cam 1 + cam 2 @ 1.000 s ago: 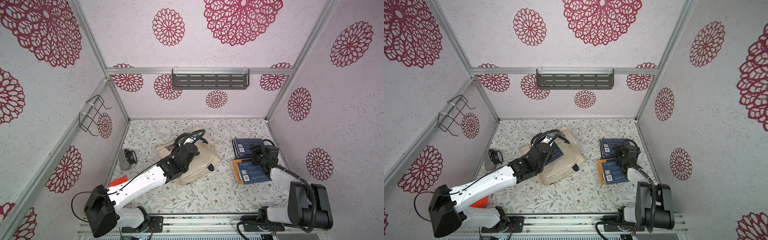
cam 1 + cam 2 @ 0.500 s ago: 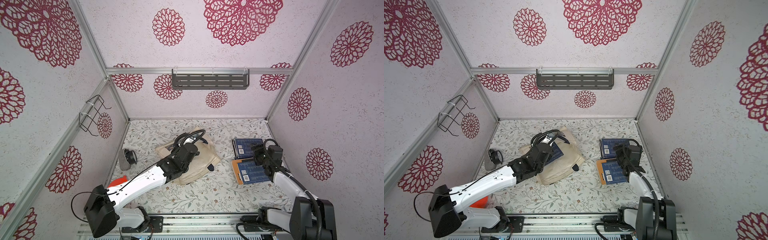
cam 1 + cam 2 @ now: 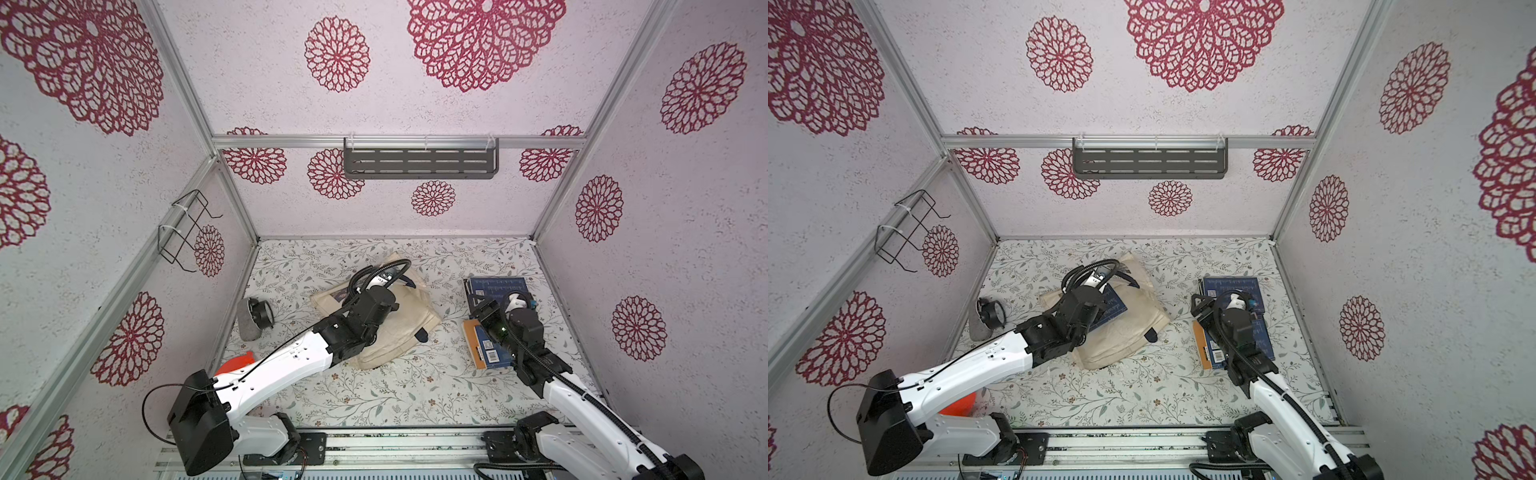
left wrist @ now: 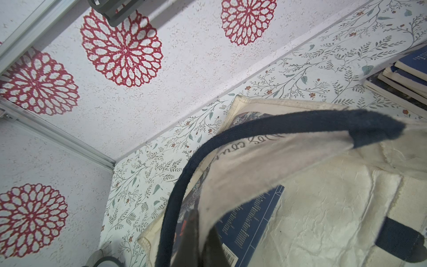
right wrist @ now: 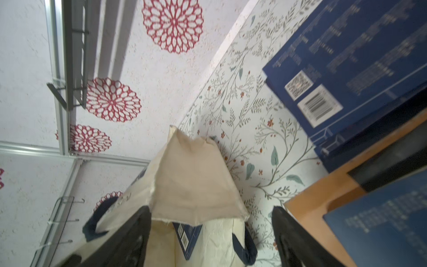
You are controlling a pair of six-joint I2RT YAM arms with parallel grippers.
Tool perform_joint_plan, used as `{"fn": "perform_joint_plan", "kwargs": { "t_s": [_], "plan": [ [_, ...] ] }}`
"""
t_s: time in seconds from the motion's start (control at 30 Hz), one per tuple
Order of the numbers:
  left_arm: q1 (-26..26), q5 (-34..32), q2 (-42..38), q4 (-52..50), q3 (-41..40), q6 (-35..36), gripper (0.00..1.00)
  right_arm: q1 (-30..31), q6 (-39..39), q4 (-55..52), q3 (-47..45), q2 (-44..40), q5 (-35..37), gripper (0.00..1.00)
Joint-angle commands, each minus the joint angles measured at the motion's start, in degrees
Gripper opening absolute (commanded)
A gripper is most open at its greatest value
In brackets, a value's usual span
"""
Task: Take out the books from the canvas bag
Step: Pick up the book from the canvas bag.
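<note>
In both top views a cream canvas bag is seen lying slumped and creased in the middle of the table, which is covered with a pattern of fine leafy sprigs. Thin dark-blue books are stacked flat in two piles at the right, well apart from the bag, and an orange cover is shown in the nearer pile. The walls are rough white, stamped with red lace-like rosettes. A slotted grey shelf is fixed to the back wall.

In the left wrist view the left gripper is clenched on the bag's raised lip, beside a coarse navy strap. A blue book is exposed inside the bag.

In the right wrist view the right gripper is spread wide and holds nothing. Glossy covers with white barcode labels are seen beside it.
</note>
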Motion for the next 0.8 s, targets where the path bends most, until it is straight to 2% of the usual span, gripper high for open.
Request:
{"fn": "perform_joint_plan", "kwargs": {
  "t_s": [0.0,0.3,0.47,0.6,0.77],
  "plan": [
    [-0.1,0.1,-1.9,0.4,1.1,-0.9,0.0,5.2,-0.5,2.9,0.0,0.9,6.6,0.84],
    [-0.1,0.4,-2.0,0.6,0.9,-0.7,0.0,22.8,0.0,9.6,0.3,8.3,17.7,0.82],
    [-0.1,0.6,-1.6,0.4,1.1,-0.8,0.0,31.9,-0.8,13.0,0.8,11.7,26.1,0.82],
    [-0.1,0.5,-1.5,0.3,1.1,-0.8,0.0,35.9,-0.8,16.4,1.6,16.2,27.6,0.82],
    [-0.2,0.7,-1.7,0.3,1.2,-1.0,0.0,38.0,-0.3,19.9,4.8,24.7,23.7,0.82]
  ]
}}
